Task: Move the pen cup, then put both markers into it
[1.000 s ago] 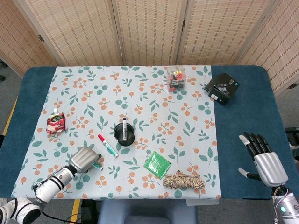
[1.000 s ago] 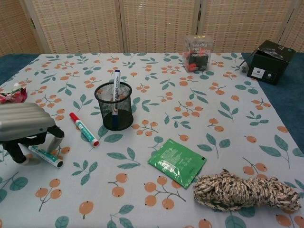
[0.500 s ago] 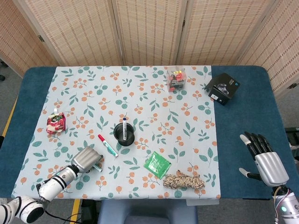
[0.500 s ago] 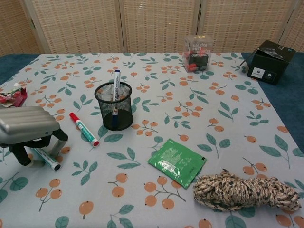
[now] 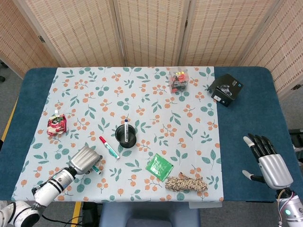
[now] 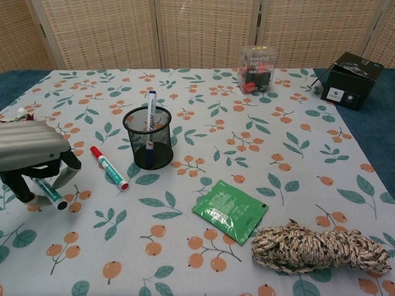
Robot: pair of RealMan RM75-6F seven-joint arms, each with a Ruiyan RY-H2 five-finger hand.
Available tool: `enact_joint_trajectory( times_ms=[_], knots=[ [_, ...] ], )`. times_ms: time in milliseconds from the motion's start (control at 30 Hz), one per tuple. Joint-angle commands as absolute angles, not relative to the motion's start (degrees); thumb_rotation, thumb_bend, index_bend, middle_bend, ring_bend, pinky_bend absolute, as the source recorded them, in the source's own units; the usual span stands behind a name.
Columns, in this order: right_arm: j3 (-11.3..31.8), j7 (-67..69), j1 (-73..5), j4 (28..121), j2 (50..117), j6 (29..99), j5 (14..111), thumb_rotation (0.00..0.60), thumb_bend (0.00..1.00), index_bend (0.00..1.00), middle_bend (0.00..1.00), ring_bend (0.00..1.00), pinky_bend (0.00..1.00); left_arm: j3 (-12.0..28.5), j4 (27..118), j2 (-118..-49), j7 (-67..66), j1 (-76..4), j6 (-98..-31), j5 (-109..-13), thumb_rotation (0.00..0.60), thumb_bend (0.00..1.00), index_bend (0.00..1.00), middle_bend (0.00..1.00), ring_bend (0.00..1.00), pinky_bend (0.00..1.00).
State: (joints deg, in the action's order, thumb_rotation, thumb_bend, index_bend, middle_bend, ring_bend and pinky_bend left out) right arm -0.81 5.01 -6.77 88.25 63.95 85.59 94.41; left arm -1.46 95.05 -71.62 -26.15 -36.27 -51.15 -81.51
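Green marker point(image 6: 48, 192) pinched in left hand point(image 6: 28, 157), left of mesh pen cup point(image 6: 148, 137); loosely held, could slip. Right hand point(image 5: 269, 161) open, empty.

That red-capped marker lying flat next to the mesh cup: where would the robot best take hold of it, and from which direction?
Probably around the middle of the red-capped marker, coming straight down from above. It lies flat and slantwise on the tablecloth, so only its long sides are free for fingers. The mesh pen cup stands close beside its cap end, so mid-barrel gives more room.
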Motion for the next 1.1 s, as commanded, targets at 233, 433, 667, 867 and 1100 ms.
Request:
enact_joint_trajectory(
  times_ms=[233, 433, 667, 867, 1100],
  knots=[
    [-0.83, 5.53, -6.69, 88.19, 63.9, 85.6, 94.6, 0.6, 0.12, 0.0, 0.0, 0.0, 0.0, 1.76, 111.51, -58.57, -12.29, -32.42, -58.76, -79.84, 0.6, 0.35, 0.68, 1.0, 0.96, 0.97],
    [-0.9, 5.06, -6.88, 88.3, 64.17, 85.1, 94.74, 0.6, 0.12, 0.0, 0.0, 0.0, 0.0, 5.99, 117.07, -53.63, 6.83, -31.62, -59.13, -76.45, 0.6, 0.35, 0.66, 1.0, 0.96, 0.97],
    [-0.78, 4.93, -6.96, 88.23, 64.32, 84.92, 94.62, 0.6, 0.12, 0.0, 0.0, 0.0, 0.0, 11.84, 117.2, -56.58, 15.36, -34.48, -56.81, -67.72, 0.6, 0.35, 0.66, 1.0, 0.96, 0.98],
    [-0.79, 6.04, -7.29, 87.89, 64.12, 84.33, 94.57, 0.6, 0.12, 0.0, 0.0, 0.0, 0.0, 16.55, 116.62, -62.38, 16.32, -38.44, -55.9, -58.3, 0.6, 0.36, 0.66, 1.0, 0.96, 0.98],
    [-0.73, 7.12, -7.53, 87.56, 63.86, 84.01, 94.46, 0.6, 0.12, 0.0, 0.0, 0.0, 0.0, 19.88, 112.13, -68.87, 16.13, -42.73, -54.45, -51.88, 0.6, 0.36, 0.66, 1.0, 0.96, 0.98]
  ],
)
